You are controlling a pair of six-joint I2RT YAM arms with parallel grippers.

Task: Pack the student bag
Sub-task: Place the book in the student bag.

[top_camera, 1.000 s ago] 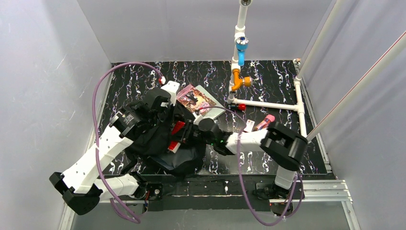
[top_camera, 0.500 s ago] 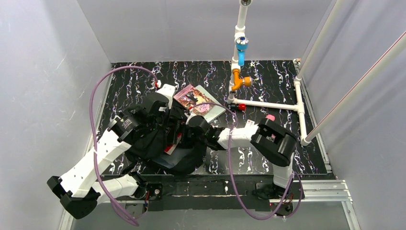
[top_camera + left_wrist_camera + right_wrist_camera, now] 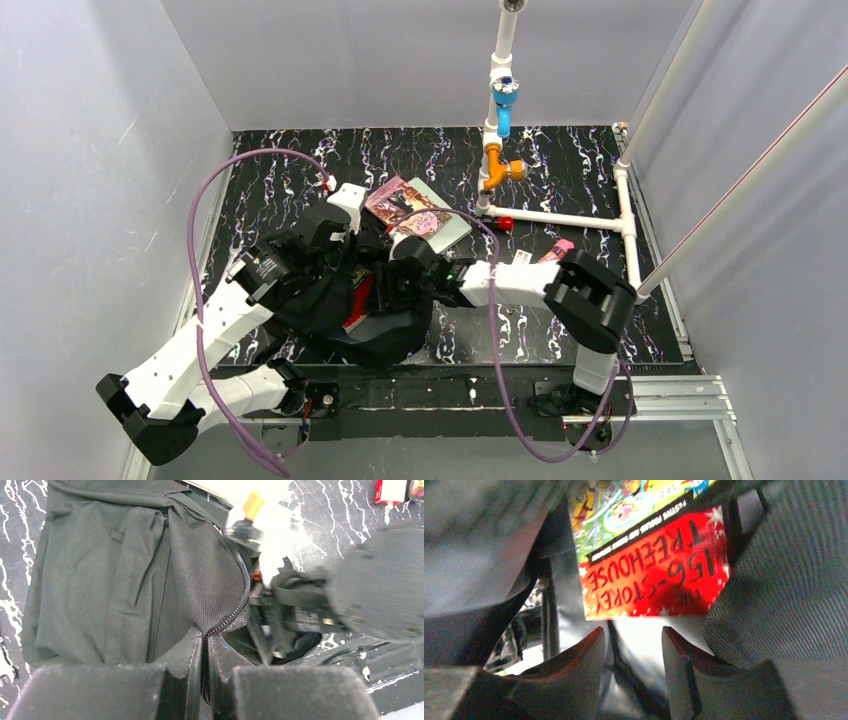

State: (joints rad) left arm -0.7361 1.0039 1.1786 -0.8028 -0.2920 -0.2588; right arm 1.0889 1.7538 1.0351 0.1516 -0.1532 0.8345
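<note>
The student bag, a black fabric backpack, lies at the near left of the table with its zipped mouth held open. My left gripper is shut on the bag's zipper edge and lifts the flap. My right gripper reaches into the opening with its jaws open. A red book titled "156-Storey Treehouse" lies just beyond its fingertips inside the bag, not gripped. In the top view only a red strip of the book shows.
A second colourful book lies on a grey flat case behind the bag. A pink item and a small white card lie to the right. A white pipe frame with orange and blue fittings stands at the back right.
My right gripper has moved left, further into the bag's mouth, and the red book still shows in part. My left arm shifted slightly, still holding the flap.
</note>
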